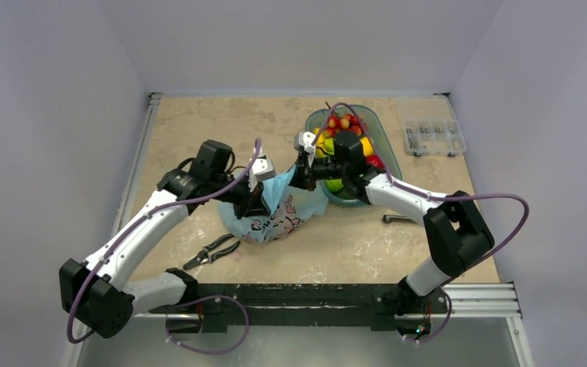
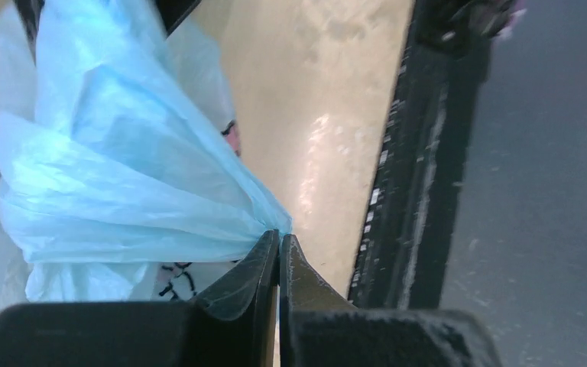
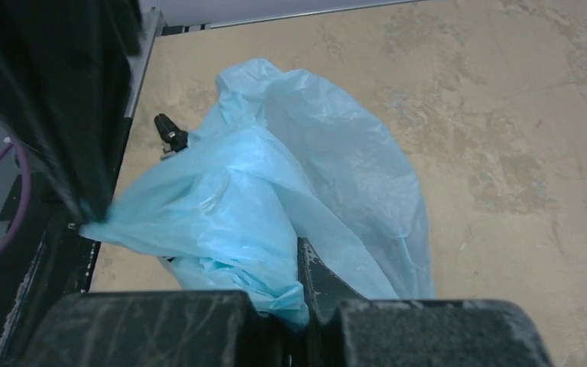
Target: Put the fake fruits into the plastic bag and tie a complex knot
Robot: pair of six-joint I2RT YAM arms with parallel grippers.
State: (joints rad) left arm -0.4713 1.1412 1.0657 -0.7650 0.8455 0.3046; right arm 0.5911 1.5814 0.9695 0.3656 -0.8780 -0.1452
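The plastic bag (image 1: 275,220), light blue with dark and pink print, lies mid-table and is stretched between both grippers. My left gripper (image 1: 260,200) is shut on a gathered edge of the bag (image 2: 122,191), its jaws (image 2: 279,238) pinching the film at their tips. My right gripper (image 1: 299,180) is shut on another bunched part of the bag (image 3: 290,176), with plastic wedged between its jaws (image 3: 299,300). The left gripper (image 3: 85,215) also shows in the right wrist view. The fake fruits (image 1: 345,131) fill a teal dish (image 1: 386,157) behind the right arm. The knot is out of view.
Black pliers (image 1: 212,251) lie on the table in front of the bag. A small metal tool (image 1: 399,219) rests near the right arm. A clear compartment box (image 1: 432,138) sits at the back right. A black rail (image 1: 313,294) runs along the near edge.
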